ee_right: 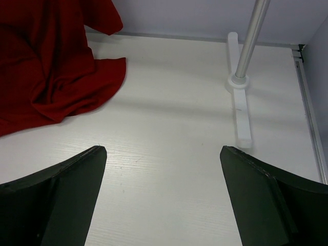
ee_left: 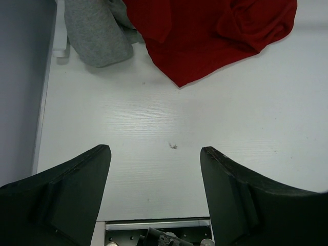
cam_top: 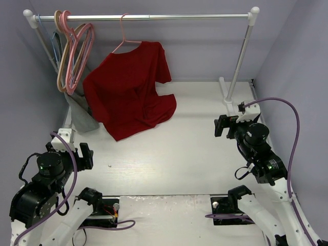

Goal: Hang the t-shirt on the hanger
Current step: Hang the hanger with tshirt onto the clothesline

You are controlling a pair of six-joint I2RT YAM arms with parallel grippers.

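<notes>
No text, label, brand, number or sign could be read in any view. The red short-sleeved cloth t-shirt (cam_top: 128,97) showed only plain cloth, with no legible neck label facing the cameras.

My worktop (cam_top: 195,148) is white with a faint wood grain. The lower part of the red t-shirt (cam_top: 130,110) spreads crumpled over its far left area. Just left of that, the end of a grey garment (cam_top: 84,117) rests on the worktop by the left edge. A white rack foot (cam_top: 226,94) stands near the far right corner. A small speck (cam_top: 108,165) lies toward the near left.
</notes>
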